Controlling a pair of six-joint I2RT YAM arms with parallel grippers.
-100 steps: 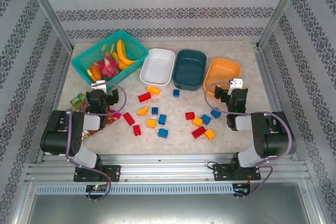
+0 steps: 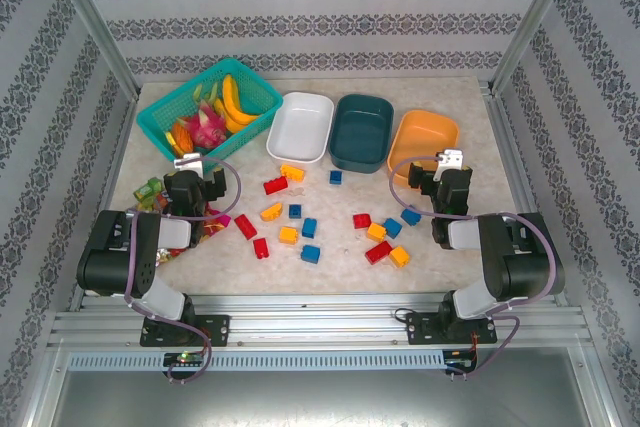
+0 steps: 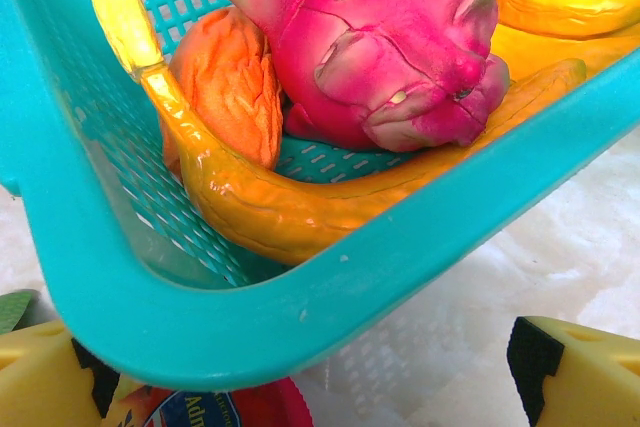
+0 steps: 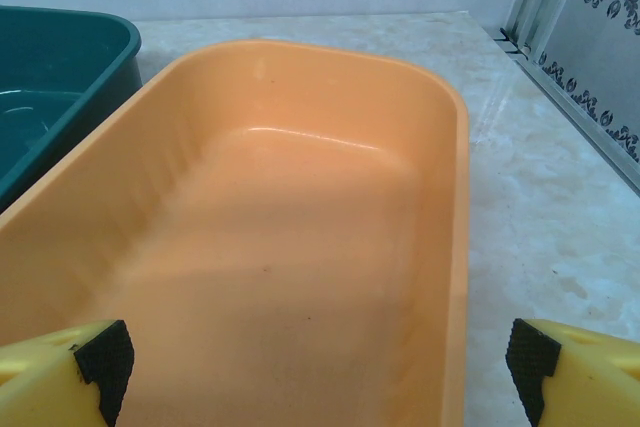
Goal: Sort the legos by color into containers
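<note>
Three tubs are lined up at the far side of the table (image 2: 470, 107): white tub (image 2: 301, 127), dark teal tub (image 2: 362, 133), orange tub (image 2: 425, 137). Red, blue and yellow legos (image 2: 309, 228) are scattered loose between the arms, nearer than the tubs. The left gripper (image 3: 315, 377) is spread wide, nothing grasped, close before the turquoise basket (image 3: 400, 277). The right gripper (image 4: 320, 367) is likewise released, at the orange tub's near rim.

Noted a turquoise mesh basket (image 2: 258, 95) at the far left of the desk (image 2: 465, 97), holding yellow toy bananas (image 2: 235, 99), a pink dragon fruit (image 2: 210, 127) and an orange piece (image 3: 225, 87) touching it. Saw colourful snack packets (image 2: 150, 190) lying nearer, at the left edge.
</note>
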